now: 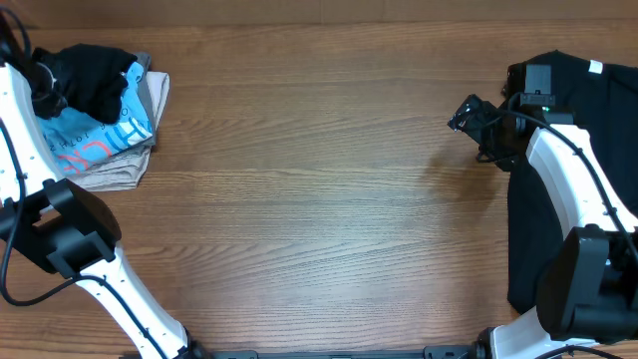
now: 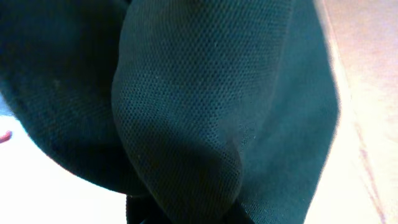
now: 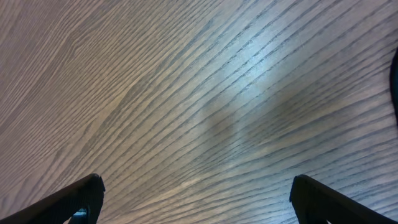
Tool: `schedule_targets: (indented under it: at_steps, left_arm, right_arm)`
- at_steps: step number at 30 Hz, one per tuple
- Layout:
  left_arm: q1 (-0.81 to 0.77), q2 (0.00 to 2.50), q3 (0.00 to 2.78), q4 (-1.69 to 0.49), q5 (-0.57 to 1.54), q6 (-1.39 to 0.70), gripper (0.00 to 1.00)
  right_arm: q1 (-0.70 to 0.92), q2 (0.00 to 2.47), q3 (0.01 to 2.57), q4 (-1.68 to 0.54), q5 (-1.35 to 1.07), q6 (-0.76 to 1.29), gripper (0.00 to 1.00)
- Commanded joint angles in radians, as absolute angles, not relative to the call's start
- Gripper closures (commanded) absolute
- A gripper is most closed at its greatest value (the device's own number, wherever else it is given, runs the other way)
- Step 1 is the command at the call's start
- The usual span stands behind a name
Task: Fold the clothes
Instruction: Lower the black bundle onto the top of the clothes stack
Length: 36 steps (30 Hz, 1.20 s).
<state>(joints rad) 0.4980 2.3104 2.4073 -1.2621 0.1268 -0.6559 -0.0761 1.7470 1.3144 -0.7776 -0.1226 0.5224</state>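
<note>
Wood table (image 1: 319,199), tee (image 1: 90,72) bunched at L edge, R pincer (image 3: 196,199) wide

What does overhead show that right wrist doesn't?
Overhead only: a clothes pile on the left side, topped by a bunched black garment beside the left arm. It also shows a flat black T-shirt at the right edge and the right pincer from outside. Right wrist only: its fingertips spread wide with nothing between them, and the wood grain up close. Both: the bare wooden table under the right pincer.
</note>
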Motion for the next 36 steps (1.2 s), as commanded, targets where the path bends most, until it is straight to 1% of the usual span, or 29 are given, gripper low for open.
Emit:
schedule_targets:
  at_steps: [1,2,3,5,6,8,9,12,13,14,15,16,17,18,19,20,23,29,36]
  left_arm:
    - [0.521,2.294,2.414,-1.301,0.093,-0.659,0.96]
    - [0.523,2.294,2.414,-1.312,0.09,-0.659,0.96]
    - [0.526,2.294,2.414,-1.324,0.09,-0.658,0.84]
    - [0.531,2.294,2.414,-1.345,0.095,-0.656,0.44]
    - [0.533,2.294,2.414,-1.355,0.101,-0.646,0.32]
    - [0.542,2.294,2.421,-1.367,0.141,-0.599,0.19]
    - [0.55,2.293,2.434,-1.379,0.176,-0.579,0.14]
    - [0.569,2.288,2.47,-1.41,0.239,-0.577,0.13]
    - [0.579,2.284,2.489,-1.424,0.259,-0.574,0.13]
    - [0.585,2.283,2.502,-1.435,0.268,-0.572,0.17]
    - [0.591,2.281,2.515,-1.443,0.281,-0.57,0.28]
    - [0.596,2.281,2.524,-1.446,0.299,-0.555,0.42]
    - [0.596,2.281,2.526,-1.445,0.322,-0.527,0.6]
    - [0.596,2.281,2.526,-1.445,0.348,-0.489,0.72]
    - [0.596,2.282,2.522,-1.445,0.364,-0.463,0.83]
    - [0.593,2.283,2.514,-1.445,0.368,-0.44,0.89]
    - [0.57,2.284,2.475,-1.428,0.367,-0.4,0.96]
    - [0.516,2.285,2.348,-1.39,0.374,-0.363,0.96]
    - [0.521,2.285,2.162,-1.275,0.329,-0.381,0.96]
  right_arm:
    - [-0.077,1.744,1.315,-0.772,-0.113,0.516,0.0]
    - [-0.077,1.744,1.315,-0.772,-0.113,0.516,0.0]
    - [-0.077,1.744,1.315,-0.772,-0.113,0.516,0.0]
    - [-0.077,1.744,1.315,-0.772,-0.113,0.516,0.0]
    - [-0.077,1.744,1.315,-0.772,-0.113,0.516,0.0]
    - [-0.077,1.744,1.315,-0.772,-0.113,0.516,0.0]
    - [-0.077,1.744,1.315,-0.772,-0.113,0.516,0.0]
    - [-0.077,1.744,1.315,-0.772,-0.113,0.516,0.0]
    - [-0.077,1.744,1.315,-0.772,-0.113,0.516,0.0]
    - [-0.077,1.744,1.315,-0.772,-0.113,0.516,0.0]
    - [-0.077,1.744,1.315,-0.772,-0.113,0.516,0.0]
    - [-0.077,1.744,1.315,-0.772,-0.113,0.516,0.0]
    - [-0.077,1.744,1.315,-0.772,-0.113,0.516,0.0]
    - [-0.077,1.744,1.315,-0.772,-0.113,0.516,0.0]
    - [-0.077,1.744,1.315,-0.772,-0.113,0.516,0.0]
    - [-0.077,1.744,1.315,-0.772,-0.113,0.516,0.0]
    - [-0.077,1.744,1.315,-0.772,-0.113,0.516,0.0]
    - [-0.077,1.744,1.315,-0.772,-0.113,0.516,0.0]
    - [-0.077,1.744,1.315,-0.772,-0.113,0.516,0.0]
